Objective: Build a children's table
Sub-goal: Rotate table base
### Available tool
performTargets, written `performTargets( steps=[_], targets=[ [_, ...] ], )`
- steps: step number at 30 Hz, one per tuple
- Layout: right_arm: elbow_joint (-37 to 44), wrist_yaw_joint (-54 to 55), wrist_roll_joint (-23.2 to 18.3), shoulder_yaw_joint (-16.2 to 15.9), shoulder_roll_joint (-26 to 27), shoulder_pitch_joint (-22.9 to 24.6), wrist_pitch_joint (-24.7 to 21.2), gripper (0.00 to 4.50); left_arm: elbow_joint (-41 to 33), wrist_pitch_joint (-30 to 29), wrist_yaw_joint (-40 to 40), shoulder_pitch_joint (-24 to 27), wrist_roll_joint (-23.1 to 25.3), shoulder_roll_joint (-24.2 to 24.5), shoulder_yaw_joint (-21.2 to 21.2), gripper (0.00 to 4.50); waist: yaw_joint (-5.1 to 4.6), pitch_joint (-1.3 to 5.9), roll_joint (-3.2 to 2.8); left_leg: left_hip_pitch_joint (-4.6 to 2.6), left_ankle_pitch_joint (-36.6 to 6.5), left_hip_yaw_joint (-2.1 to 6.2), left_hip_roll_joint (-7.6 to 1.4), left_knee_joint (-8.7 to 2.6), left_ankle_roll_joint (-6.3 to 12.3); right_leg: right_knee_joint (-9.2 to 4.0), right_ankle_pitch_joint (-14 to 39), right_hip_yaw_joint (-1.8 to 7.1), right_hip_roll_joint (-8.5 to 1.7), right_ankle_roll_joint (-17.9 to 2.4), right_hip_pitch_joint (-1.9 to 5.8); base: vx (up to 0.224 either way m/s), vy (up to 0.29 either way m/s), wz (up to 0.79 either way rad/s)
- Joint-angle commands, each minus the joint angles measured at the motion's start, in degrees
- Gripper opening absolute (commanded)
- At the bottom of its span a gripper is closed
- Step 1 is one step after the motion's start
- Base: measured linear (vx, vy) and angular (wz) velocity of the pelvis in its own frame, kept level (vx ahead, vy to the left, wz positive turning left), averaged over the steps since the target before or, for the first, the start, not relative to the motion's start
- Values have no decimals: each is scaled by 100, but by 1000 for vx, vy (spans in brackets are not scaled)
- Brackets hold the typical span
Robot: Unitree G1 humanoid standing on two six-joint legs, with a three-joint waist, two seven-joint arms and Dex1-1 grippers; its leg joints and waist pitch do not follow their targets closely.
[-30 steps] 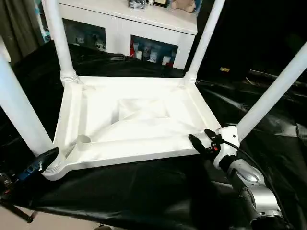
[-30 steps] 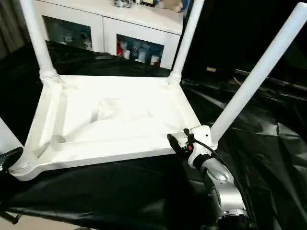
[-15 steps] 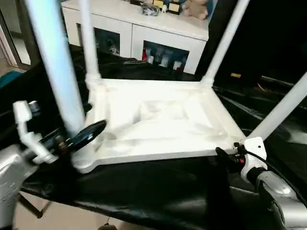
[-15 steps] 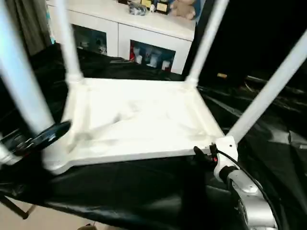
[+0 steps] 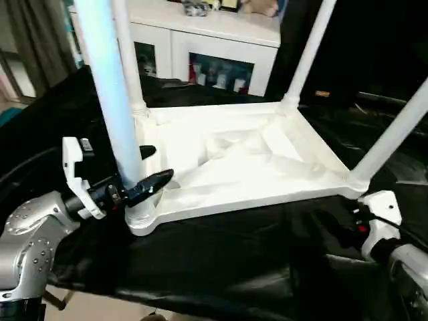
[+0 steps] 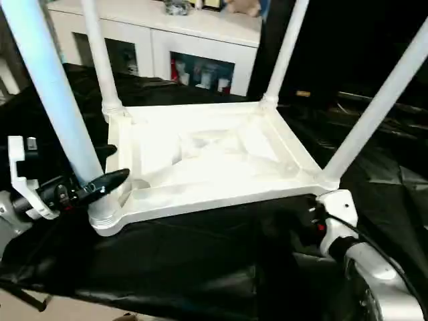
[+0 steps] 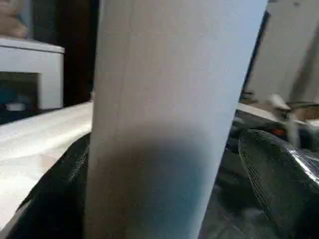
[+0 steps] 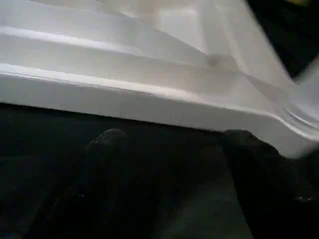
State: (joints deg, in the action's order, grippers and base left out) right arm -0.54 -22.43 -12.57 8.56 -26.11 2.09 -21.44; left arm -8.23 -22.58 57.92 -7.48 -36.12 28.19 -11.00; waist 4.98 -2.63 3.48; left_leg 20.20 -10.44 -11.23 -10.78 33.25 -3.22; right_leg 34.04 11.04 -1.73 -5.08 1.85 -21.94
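The children's table (image 5: pixel 241 157) lies upside down on the black cloth, all four white legs standing up from its corner sockets. My left gripper (image 5: pixel 158 164) is open, with one black finger (image 5: pixel 159 179) on each side of the near-left leg (image 5: pixel 114 87), just above its socket. In the left wrist view that leg (image 7: pixel 164 119) stands between the fingers (image 7: pixel 279 174), with a gap on one side. My right gripper (image 8: pixel 174 149) is open and low on the cloth, just in front of the table's near edge (image 8: pixel 149 99), by the near-right leg (image 5: pixel 391 137).
The black-draped work table (image 5: pixel 221 254) carries everything, and its front edge is close to me. A white cabinet (image 5: pixel 214 40) with glass doors stands behind. Floor (image 5: pixel 87 309) shows at the lower left, past the cloth's edge.
The camera has shifted. My left gripper has come up from the low left and now straddles the near-left leg. My right gripper has dropped back from the table's near-right corner.
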Motion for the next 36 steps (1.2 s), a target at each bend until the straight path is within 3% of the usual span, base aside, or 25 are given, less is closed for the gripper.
performTargets(
  steps=[1, 3, 4, 6, 7, 8, 9, 10, 11, 12, 14, 15, 18, 19, 21, 23, 26, 27, 28, 30, 36],
  targets=[
    [-460, 311, 272, -40, 48, -255, 93, 334, -152, -169, 185, -91, -114, 52, 193, 440, -49, 231, -54, -90, -2647, 169, -183, -484, -408, -533, 2838, 137, -241, -536, -21, 0, 0, 0],
    [-803, 388, 263, -63, 154, -518, 166, 334, -194, -302, 290, -128, -212, 98, 226, 440, -39, 242, -68, -98, -2524, 152, -183, -477, -390, -501, 2588, 151, -233, -606, -29, 0, 0, 0],
    [-1302, 423, 329, -168, 269, -890, 262, 334, -296, -558, 471, -158, -434, 197, 283, 440, -42, 255, -61, -68, -2379, 146, -182, -478, -369, -460, 2348, 149, -225, -676, 6, 0, 0, 0],
    [-1856, 406, 470, -339, 362, -1288, 394, 334, -446, -883, 708, -173, -720, 338, 377, 440, -53, 268, -17, -41, -2041, 108, -176, -469, -341, -381, 1856, 145, -196, -893, 22, 0, 0, 0],
    [-2082, 412, 534, -413, 398, -1455, 441, 334, -518, -1017, 807, -176, -845, 394, 428, 440, -40, 277, -27, -36, -1943, 107, -177, -457, -336, -357, 1746, 151, -205, -917, 38, 0, 0, 0],
    [-2301, 412, 586, -481, 446, -1623, 502, 334, -601, -1171, 889, -178, -994, 434, 479, 440, -17, 297, 3, -67, -1725, 72, -183, -421, -303, -309, 1431, 156, -206, -1021, 20, 0, 0, 0],
    [-2537, 406, 628, -521, 512, -1799, 588, 334, -677, -1296, 931, -196, -1125, 448, 533, 440, -4, 309, 16, -15, -1363, 62, -175, -409, -252, -266, 1021, 162, -193, -1091, 76, 0, 0, 0],
    [-2746, 388, 653, -556, 589, -1961, 674, 334, -756, -1381, 962, -212, -1210, 456, 597, 440, -2, 311, 6, -9, -1261, 47, -157, -394, -239, -239, 873, 165, -191, -1128, 74, 0, 0, 0],
    [-3151, 351, 720, -615, 722, -2255, 857, 334, -906, -1519, 1004, -256, -1351, 422, 723, 440, -15, 337, 33, 18, -1066, 46, -161, -372, -226, -190, 619, 156, -195, -1181, 100, 0, 0, 0],
    [-3316, 335, 783, -682, 775, -2379, 951, 334, -959, -1571, 998, -284, -1403, 355, 807, 440, -25, 334, 97, 36, -961, 34, -149, -361, -203, -184, 507, 149, -178, -1202, 117, 0, 0, 0],
    [-3655, 301, 838, -762, 914, -2622, 1111, 334, -926, -1533, 1003, -365, -1286, 208, 1021, 440, -31, 330, 54, 28, -850, 26, -155, -348, -181, -162, 366, 159, -189, -1218, 117, 0, 0, 0],
    [-3656, 301, 839, -762, 914, -2623, 1112, 334, -926, -1533, 1003, -365, -1285, 208, 1022, 440, -45, 328, 136, 38, -847, 18, -159, -344, -153, -174, 379, 157, -184, -1210, 127, 0, 0, 0],
    [-4170, 220, 973, -996, 1166, -2969, 1373, 334, -641, -1367, 899, -618, -833, -82, 1458, 440, -51, 310, 92, 1, -1117, 23, -175, -354, -232, -215, 855, 168, -200, -1110, 97, 0, 0, 0],
    [-4296, 210, 1017, -1070, 1261, -3079, 1456, 334, -460, -1312, 817, -767, -700, -246, 1603, 440, -67, 302, 161, 20, -1168, 19, -175, -360, -251, -230, 970, 171, -197, -1067, 107, 0, 0, 0],
    [-4441, 158, 1019, -1087, 1406, -3234, 1534, 334, -197, -1164, 719, -985, -497, -466, 1788, 440, -53, 289, 141, -6, -1380, 38, -185, -376, -330, -265, 1364, 179, -219, -949, 80, 0, 0, 0],
    [-4573, 116, 1101, -1149, 1476, -3337, 1662, 334, -77, -1125, 673, -1108, -433, -578, 1903, 440, -71, 298, 157, 24, -1472, 68, -194, -396, -427, -264, 1496, 165, -232, -883, 106, 0, 0, 0],
    [-4767, 58, 1165, -1204, 1585, -3484, 1820, 334, 99, -978, 658, -1289, -282, -745, 2074, 440, -108, 298, 148, 20, -1508, 65, -189, -385, -411, -270, 1466, 168, -225, -895, 87, 0, 0, 0],
    [-4808, 48, 1176, -1212, 1612, -3517, 1852, 334, 139, -947, 660, -1329, -252, -787, 2108, 440, -106, 294, 103, 6, -1548, 64, -189, -383, -414, -278, 1499, 172, -229, -911, 73, 0, 0, 0],
    [-4936, 44, 1196, -1229, 1671, -3599, 1931, 334, 261, -835, 656, -1429, -143, -903, 2180, 440, -109, 305, 93, -4, -1540, 63, -192, -376, -413, -273, 1430, 171, -226, -948, 72, 0, 0, 0],
    [-5096, 35, 1226, -1255, 1737, -3694, 2055, 334, 430, -691, 681, -1559, -10, -1072, 2282, 440, -119, 314, 124, 25, -1450, 68, -186, -372, -399, -254, 1272, 161, -220, -997, 99, 0, 0, 0],
    [-5261, -53, 1214, -1274, 1857, -3756, 2171, 334, 806, -322, 601, -1847, 257, -1481, 2503, 440, -125, 340, 106, 31, -1214, 63, -190, -350, -306, -201, 745, 145, -220, -1169, 138, 0, 0, 0]
  ],
)
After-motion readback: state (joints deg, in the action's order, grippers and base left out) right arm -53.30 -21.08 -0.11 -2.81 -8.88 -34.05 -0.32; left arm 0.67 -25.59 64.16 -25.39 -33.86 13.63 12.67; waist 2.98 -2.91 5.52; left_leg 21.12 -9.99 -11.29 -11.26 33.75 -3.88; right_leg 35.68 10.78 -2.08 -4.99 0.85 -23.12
